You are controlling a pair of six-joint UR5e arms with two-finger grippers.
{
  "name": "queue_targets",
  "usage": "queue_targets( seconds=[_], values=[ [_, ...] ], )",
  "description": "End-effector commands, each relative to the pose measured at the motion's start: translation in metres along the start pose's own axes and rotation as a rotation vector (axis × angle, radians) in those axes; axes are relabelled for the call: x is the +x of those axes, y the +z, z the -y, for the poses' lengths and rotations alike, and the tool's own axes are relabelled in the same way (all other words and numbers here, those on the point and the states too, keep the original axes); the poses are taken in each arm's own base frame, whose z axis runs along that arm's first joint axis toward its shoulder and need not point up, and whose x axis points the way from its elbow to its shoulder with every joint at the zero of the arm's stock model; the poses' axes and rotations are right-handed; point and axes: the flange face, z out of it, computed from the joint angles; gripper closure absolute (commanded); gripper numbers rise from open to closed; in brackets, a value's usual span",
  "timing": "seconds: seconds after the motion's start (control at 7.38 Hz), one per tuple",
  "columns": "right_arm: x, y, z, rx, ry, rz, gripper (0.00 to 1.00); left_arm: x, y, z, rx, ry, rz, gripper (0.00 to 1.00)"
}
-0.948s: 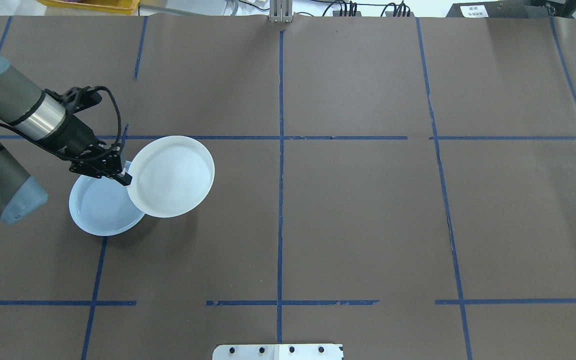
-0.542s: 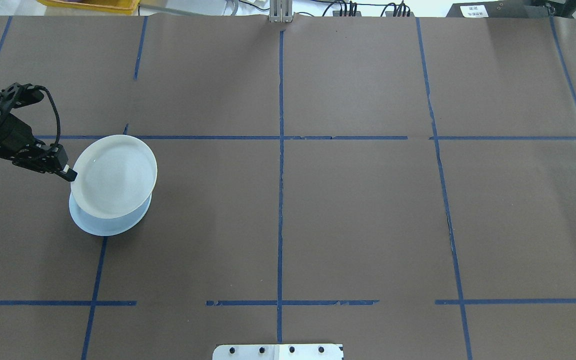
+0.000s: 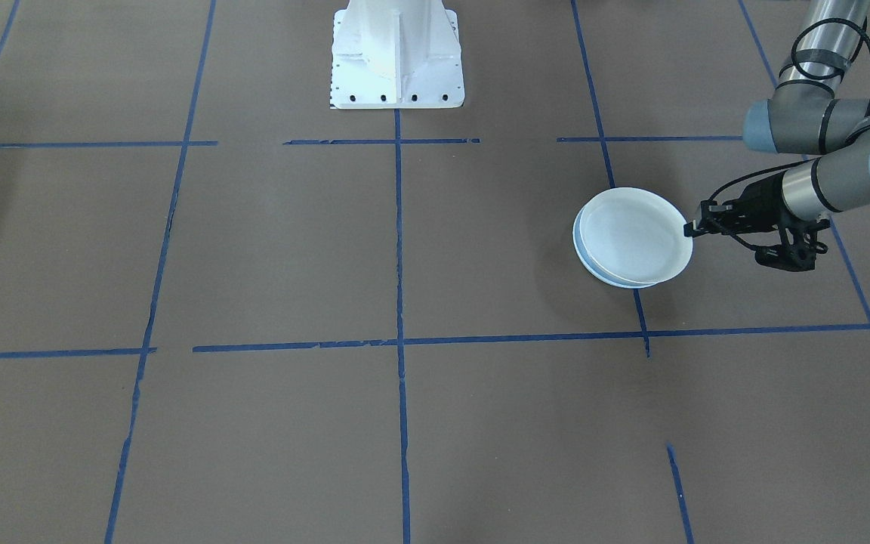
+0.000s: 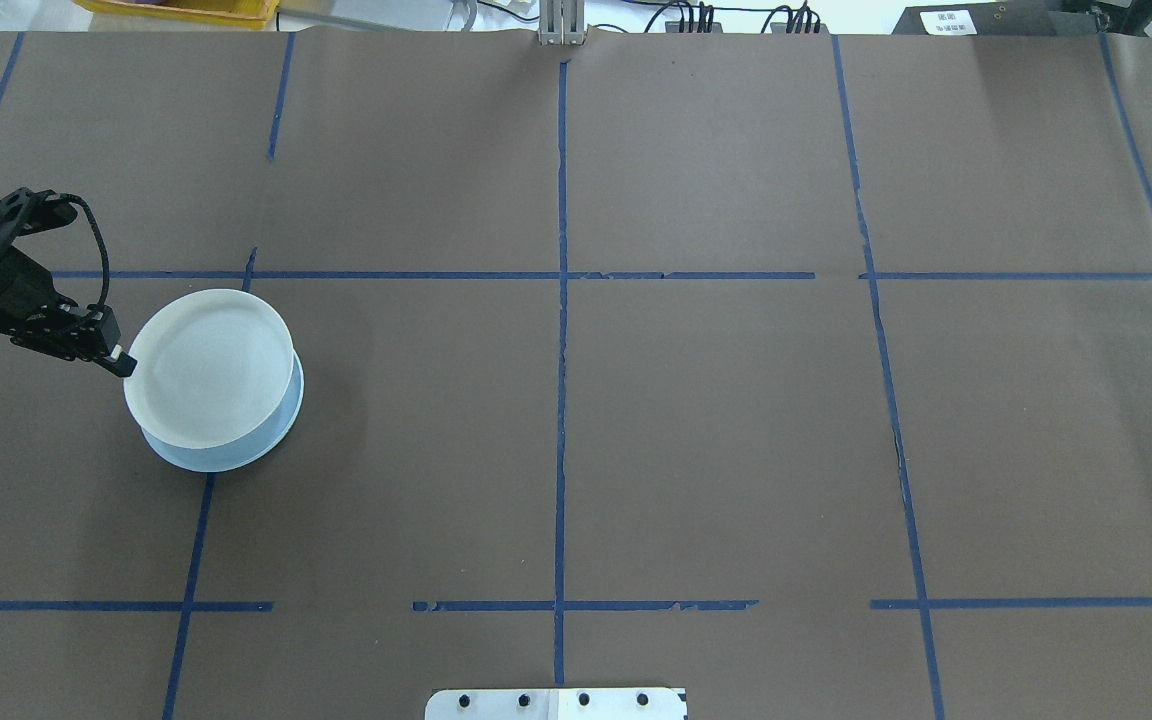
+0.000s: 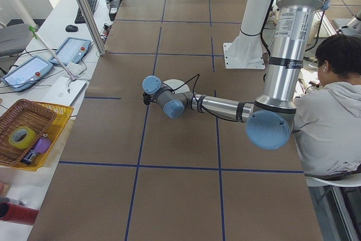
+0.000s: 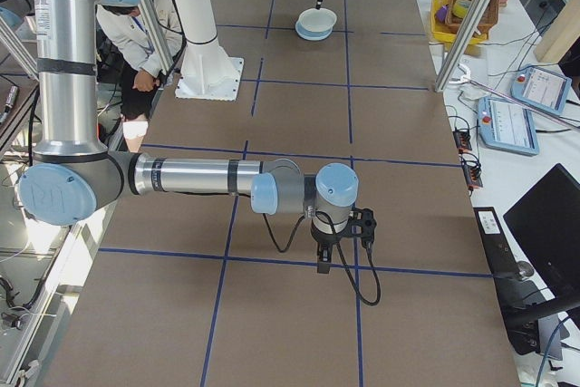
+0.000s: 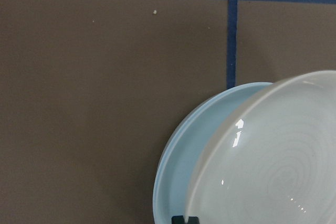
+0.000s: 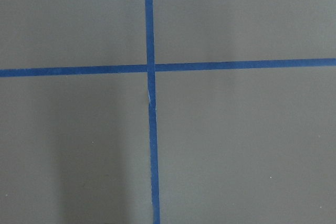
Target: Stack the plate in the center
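Two plates (image 4: 208, 368), two arms (image 6: 181, 176)

My left gripper (image 4: 122, 362) sits at the ridged plate (image 4: 208, 366), over the blue plate (image 4: 276, 425). Brown table (image 4: 696, 420) lies bare all around them.

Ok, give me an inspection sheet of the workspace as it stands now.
Surface: brown-covered table gridded with blue tape.
Job's things: white ridged plate held over the pale blue plate, offset toward the left arm, tilted; blue rim shows on one side.
Clutter: nothing seen on the table.
Grippers: left gripper shut on the white plate's rim; right gripper points down over bare table, state unclear.
Cables: black cable looped along the left wrist.
Surroundings: yellow basket, tablets on a side bench; seated person beside the robot.
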Motion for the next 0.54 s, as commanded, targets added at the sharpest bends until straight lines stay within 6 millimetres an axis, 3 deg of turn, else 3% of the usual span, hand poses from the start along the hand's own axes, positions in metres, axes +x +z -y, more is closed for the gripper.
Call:
queue_targets(
  seconds=[0.0, 0.41],
  values=[
    [0.0, 0.0, 0.0, 0.0, 0.001, 0.0, 0.0, -0.0103, 0.0046, -0.0004, -0.006, -0.014, 0.009, 0.02],
    [0.0001, 0.0, 0.0, 0.0, 0.001, -0.001, 0.0, -0.0075, -0.003, -0.0004, 0.012, -0.012, 0.012, 0.01]
  ],
)
